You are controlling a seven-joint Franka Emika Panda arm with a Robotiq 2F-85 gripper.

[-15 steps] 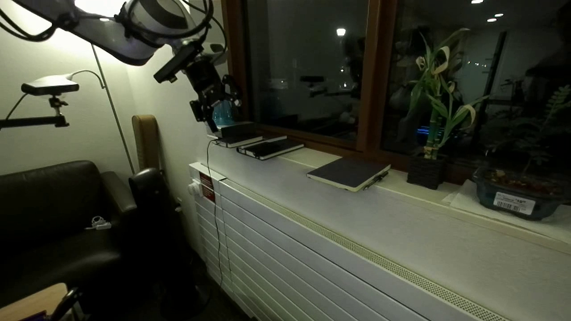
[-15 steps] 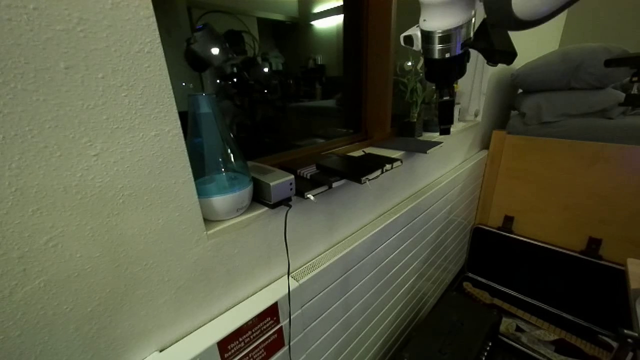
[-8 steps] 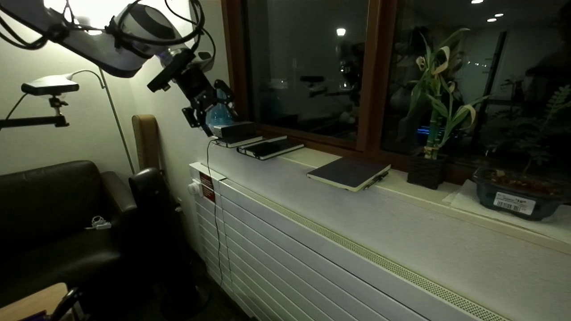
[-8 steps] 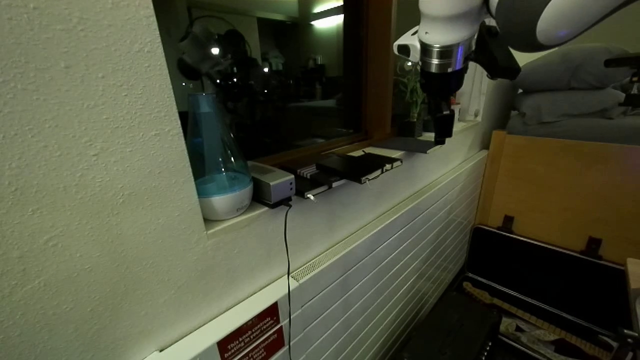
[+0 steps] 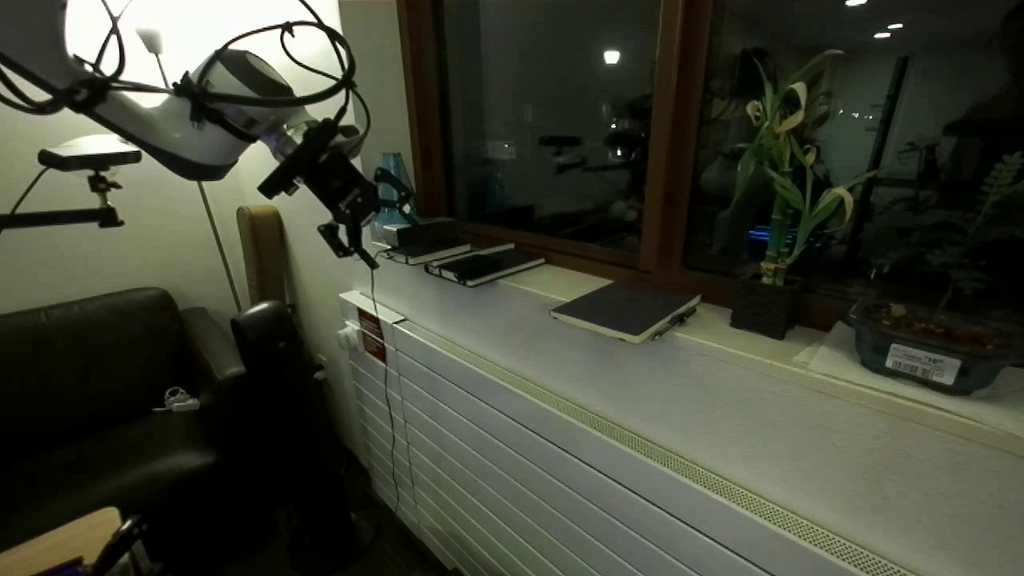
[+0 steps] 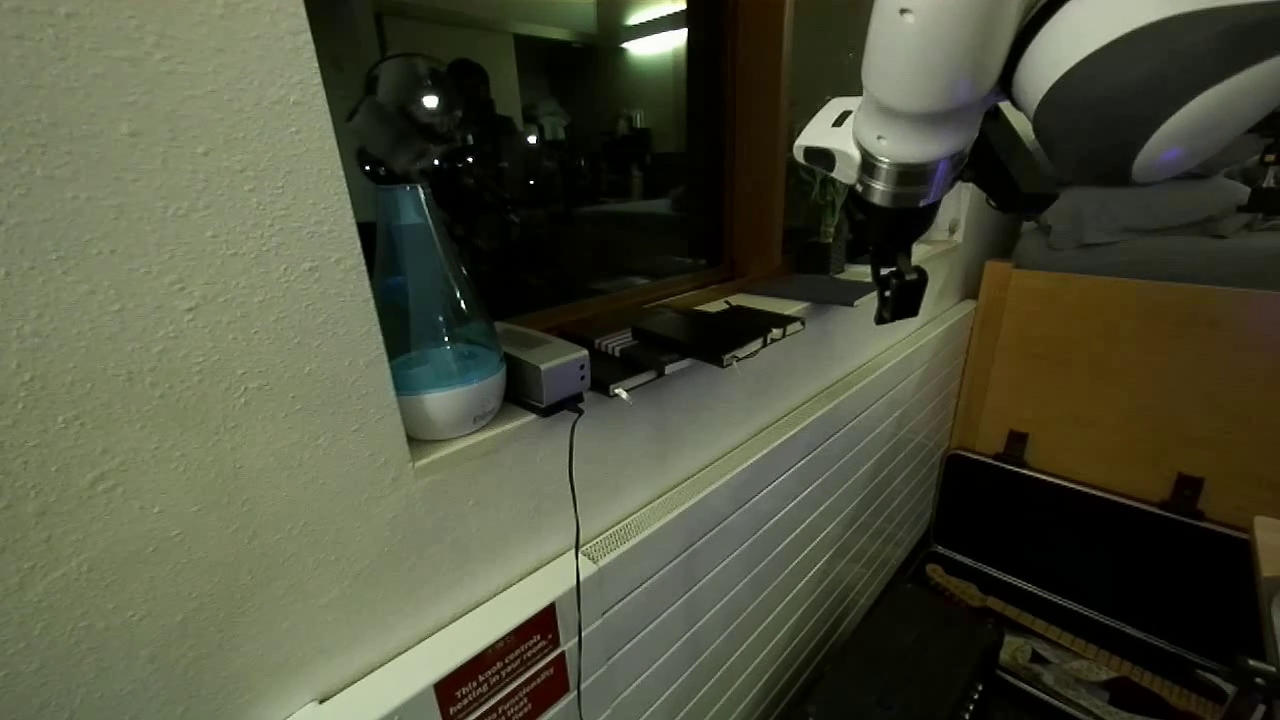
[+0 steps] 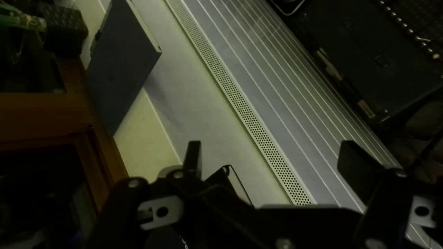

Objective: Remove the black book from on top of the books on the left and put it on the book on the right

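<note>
The black book, with an elastic band and pale page edges, lies flat in both exterior views (image 5: 486, 265) (image 6: 718, 334). In an exterior view it overlaps other dark books (image 6: 625, 372). Only its corner shows in the wrist view (image 7: 221, 175); my gripper hides the rest. The right-hand book, dark grey-blue, lies flat on the sill in both exterior views (image 5: 626, 309) (image 6: 820, 290) and the wrist view (image 7: 121, 65). My gripper (image 5: 394, 242) is open and empty, held above the sill's front side. It also shows in the wrist view (image 7: 270, 148).
A grey box (image 6: 545, 368) and a blue humidifier (image 6: 447, 340) stand at one sill end. A pen (image 5: 674, 322) lies beside the right-hand book. Potted plants (image 5: 766, 308) (image 5: 932, 344) stand further along. The window frame (image 5: 672, 144) borders the sill; a radiator (image 5: 512, 448) is below.
The arm and open gripper have moved lower, closer to sill height, and shifted slightly left in an exterior view. The books have not moved.
</note>
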